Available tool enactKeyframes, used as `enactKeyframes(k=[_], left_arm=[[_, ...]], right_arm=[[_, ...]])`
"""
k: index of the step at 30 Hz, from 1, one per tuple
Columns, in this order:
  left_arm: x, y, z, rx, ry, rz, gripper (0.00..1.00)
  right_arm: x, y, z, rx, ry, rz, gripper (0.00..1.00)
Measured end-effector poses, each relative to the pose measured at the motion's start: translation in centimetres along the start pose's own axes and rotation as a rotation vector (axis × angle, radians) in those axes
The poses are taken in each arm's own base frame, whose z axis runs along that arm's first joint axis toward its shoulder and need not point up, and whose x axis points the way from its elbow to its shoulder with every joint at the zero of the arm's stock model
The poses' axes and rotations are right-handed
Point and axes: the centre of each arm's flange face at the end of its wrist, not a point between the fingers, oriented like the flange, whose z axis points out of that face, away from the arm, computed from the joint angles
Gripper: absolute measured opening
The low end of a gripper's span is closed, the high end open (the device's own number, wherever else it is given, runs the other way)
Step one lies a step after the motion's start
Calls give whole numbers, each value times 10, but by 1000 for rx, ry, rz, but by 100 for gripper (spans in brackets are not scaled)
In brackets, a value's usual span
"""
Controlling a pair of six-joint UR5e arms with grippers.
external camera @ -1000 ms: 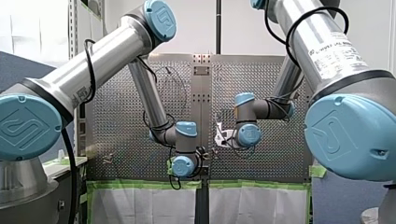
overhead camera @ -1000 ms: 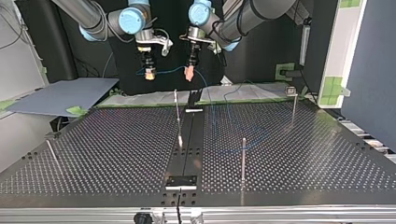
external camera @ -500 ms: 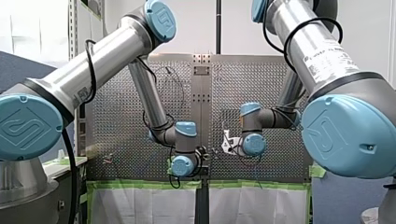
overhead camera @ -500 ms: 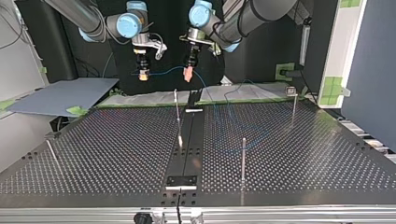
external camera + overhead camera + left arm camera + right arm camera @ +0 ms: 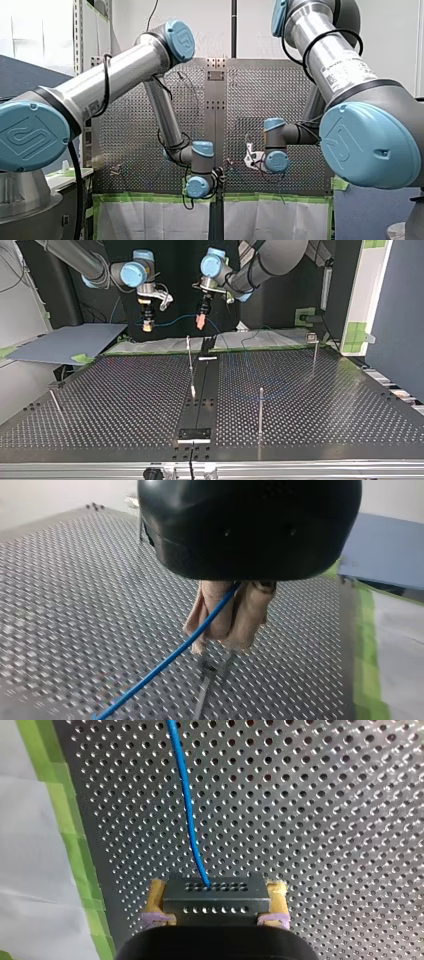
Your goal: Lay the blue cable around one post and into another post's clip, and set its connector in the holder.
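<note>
In the right wrist view my right gripper is shut, its yellow pads clamping a dark grey connector. The blue cable leaves the connector's face and runs ahead over the perforated plate. My left gripper is shut on the same cable between beige pads. At the top view's back both grippers hang above the table's far edge: my right gripper further left, my left gripper near the middle, the blue cable spanning between them. Past the left gripper the cable drops to the table.
Thin metal posts stand on the perforated table: one near the middle, one nearer the camera, one at the back right with a small block on top. A short pin leans at the left. A dark rail runs down the centre.
My right gripper has carried the connector further toward the top view's left, lengthening the cable span between the grippers. My left gripper has shifted only slightly, still gripping the cable.
</note>
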Motion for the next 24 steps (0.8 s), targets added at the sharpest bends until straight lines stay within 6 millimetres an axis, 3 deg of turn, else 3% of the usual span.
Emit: enactKeyframes(k=[9,24], left_arm=[[19,10,8,-4,1,2,16],[6,21,34,-35,-37,29,16]], right_arm=[[-6,11,24,16,-7,-6,33],[2,31,49,11,-9,-6,33]])
